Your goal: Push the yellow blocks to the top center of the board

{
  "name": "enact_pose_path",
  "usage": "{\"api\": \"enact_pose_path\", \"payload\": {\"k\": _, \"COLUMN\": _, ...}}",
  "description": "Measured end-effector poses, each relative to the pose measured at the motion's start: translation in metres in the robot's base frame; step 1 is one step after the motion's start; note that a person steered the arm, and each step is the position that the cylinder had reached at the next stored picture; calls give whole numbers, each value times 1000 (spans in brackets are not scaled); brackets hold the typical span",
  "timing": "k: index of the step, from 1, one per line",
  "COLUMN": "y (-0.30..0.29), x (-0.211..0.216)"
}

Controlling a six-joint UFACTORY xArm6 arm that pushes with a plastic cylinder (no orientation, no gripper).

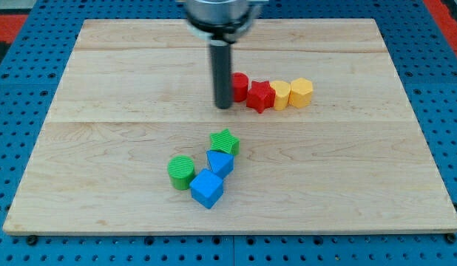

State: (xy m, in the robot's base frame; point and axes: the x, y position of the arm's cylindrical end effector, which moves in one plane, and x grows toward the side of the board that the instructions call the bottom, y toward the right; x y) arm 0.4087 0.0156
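Two yellow blocks sit in a row right of the board's centre: a yellow heart-like block (280, 94) and a yellow hexagon (301, 92) at the row's right end. Left of them in the same row are a red star (260, 97) and a red cylinder-like block (239, 86), all touching or nearly so. My tip (223, 106) rests on the board just left of the red cylinder, at the row's left end. The rod partly hides that red block's left side.
Lower on the board is a cluster: a green star (225, 141), a green cylinder (181, 171), a blue block (220, 162) and a blue cube (206, 188). The wooden board (103, 74) lies on a blue pegboard.
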Motion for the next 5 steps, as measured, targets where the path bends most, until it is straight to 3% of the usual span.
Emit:
{"api": "enact_pose_path", "payload": {"k": 1, "y": 65, "x": 0}}
{"api": "enact_pose_path", "payload": {"k": 3, "y": 107, "x": 20}}
{"api": "enact_pose_path", "payload": {"k": 4, "y": 175, "x": 12}}
{"api": "enact_pose_path", "payload": {"k": 5, "y": 207, "x": -12}}
